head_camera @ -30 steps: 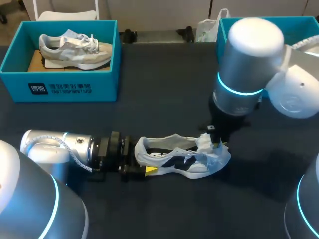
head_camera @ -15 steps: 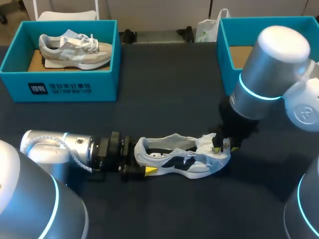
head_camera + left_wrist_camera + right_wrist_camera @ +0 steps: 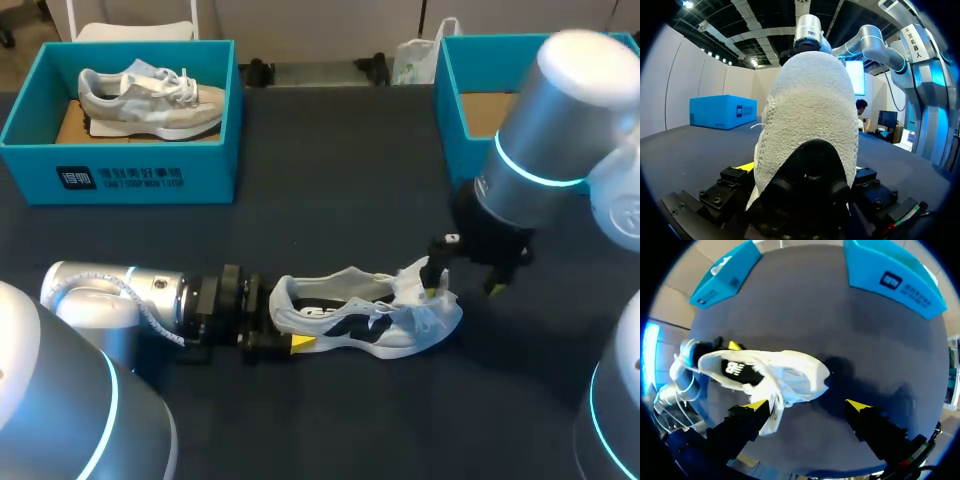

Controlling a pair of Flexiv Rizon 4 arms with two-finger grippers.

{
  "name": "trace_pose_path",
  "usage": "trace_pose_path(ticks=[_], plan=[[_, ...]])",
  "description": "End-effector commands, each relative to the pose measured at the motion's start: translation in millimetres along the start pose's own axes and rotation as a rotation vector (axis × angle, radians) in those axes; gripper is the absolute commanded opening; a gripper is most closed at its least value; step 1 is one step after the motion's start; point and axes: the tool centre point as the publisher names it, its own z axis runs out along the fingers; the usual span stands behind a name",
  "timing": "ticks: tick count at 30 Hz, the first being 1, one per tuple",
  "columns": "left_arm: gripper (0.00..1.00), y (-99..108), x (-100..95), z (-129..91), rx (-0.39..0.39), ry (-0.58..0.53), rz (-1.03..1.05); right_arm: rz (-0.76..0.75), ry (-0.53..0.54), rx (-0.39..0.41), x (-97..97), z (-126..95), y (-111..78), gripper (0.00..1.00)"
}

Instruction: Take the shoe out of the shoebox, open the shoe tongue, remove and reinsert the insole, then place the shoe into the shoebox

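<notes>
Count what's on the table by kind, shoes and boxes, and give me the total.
Shoes: 2 (white shoe, beige shoe)
Boxes: 2 (left box, right box)
Total: 4

Silver-white right arm (image 3: pixel 545 110), ringed in glowing cyan, ends in black, yellow-tipped right hand (image 3: pixel 807 405).
</notes>
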Motion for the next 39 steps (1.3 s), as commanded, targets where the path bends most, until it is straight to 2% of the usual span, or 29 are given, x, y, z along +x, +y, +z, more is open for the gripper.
trace_pose_path(ticks=[1, 9, 11, 12, 13, 15, 17, 18, 21, 23, 25, 26, 27, 38, 39], plan=[[0.0, 0, 1.2, 0, 0.001, -0.003, 0.0, -0.047, -0.116, -0.008, 27.3, -41, 0.2, 1.0], [0.0, 0, 1.2, 0, 0.001, -0.003, 0.0, -0.215, -0.268, -0.021, 80.3, -76, 7.9, 1.0], [0.0, 0, 1.2, 0, 0.001, -0.003, 0.0, -0.299, -0.286, -0.016, 95.5, -80, 10.4, 0.82], [0.0, 0, 1.2, 0, 0.001, -0.003, 0.0, -0.346, -0.291, -0.004, 102.5, -79, 12.3, 0.7], [0.0, 0, 1.2, 0, 0.001, -0.003, 0.0, -0.409, -0.294, 0.018, 109.4, -78, 14.3, 0.52], [0.0, 0, 1.2, 0, 0.001, -0.003, 0.0, -0.508, -0.279, 0.004, 119.3, -75, 16.7, 0.38], [0.0, 0, 1.2, 0, 0.001, -0.003, 0.0, -0.568, -0.267, 0.015, 126.0, -69, 18.2, 0.03], [0.0, 0, 1.2, 0, 0.001, -0.003, 0.0, -0.587, -0.253, 0.031, 128.7, -66, 19.5, 0.0], [0.0, 0, 1.2, 0, 0.001, -0.003, 0.0, -0.698, -0.232, 0.042, 139.7, -58, 20.4, 0.0], [0.0, 0, 1.2, 0, 0.001, -0.003, 0.0, -0.797, -0.199, -0.012, 144.1, -56, 18.9, 0.0], [0.0, 0, 1.2, 0, 0.001, -0.003, 0.0, -0.959, -0.129, -0.067, 145.8, -55, 16.5, 0.0], [0.0, 0, 1.2, 0, 0.001, -0.003, 0.0, -1.036, -0.081, -0.065, 146.1, -54, 15.5, 0.0], [0.0, 0, 1.2, 0, 0.001, -0.003, 0.0, -1.03, -0.082, -0.041, 144.4, -54, 14.0, 0.0], [0.0, 0, 1.2, 0, 0.001, -0.003, 0.0, -1.03, -0.082, -0.041, 144.4, -54, 14.0, 0.0], [0.0, 0, 1.2, 0, 0.001, -0.003, 0.0, -1.043, -0.1, -0.018, 145.9, -49, 13.9, 0.0]])
